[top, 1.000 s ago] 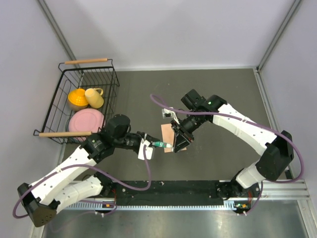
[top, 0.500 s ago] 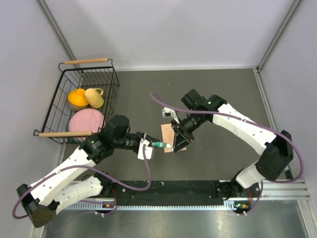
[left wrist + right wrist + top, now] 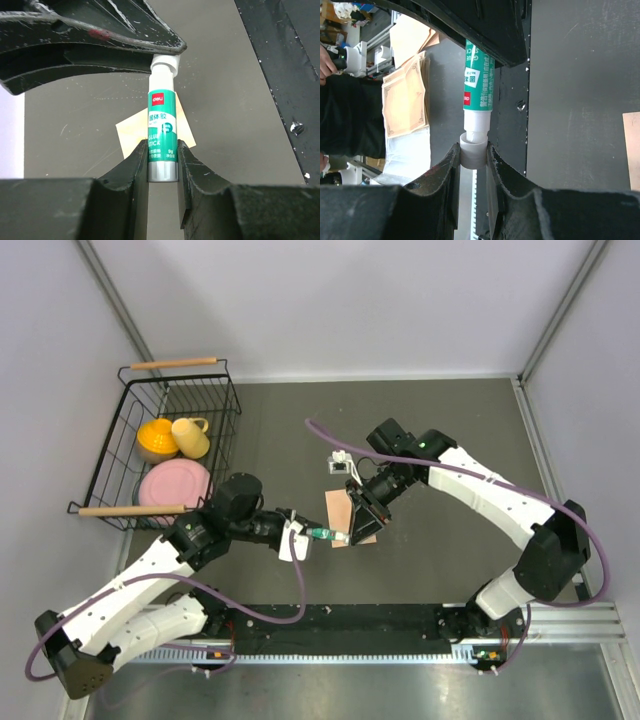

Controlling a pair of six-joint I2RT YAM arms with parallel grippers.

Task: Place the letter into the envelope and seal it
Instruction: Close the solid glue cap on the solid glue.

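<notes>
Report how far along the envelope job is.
Done: unclear; the envelope lies flat on the table, and whether the letter is inside cannot be seen. In hand: the left jaws clamp the glue stick, the right jaws its cap, at the tip. Left: gluing and sealing the envelope.

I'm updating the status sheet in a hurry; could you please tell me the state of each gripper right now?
Left gripper: closed, holding the glue stick by its base.
Right gripper: closed on the cap at the stick's other end.

Peach envelope (image 3: 338, 512) lying flat, central, partly hidden.
</notes>
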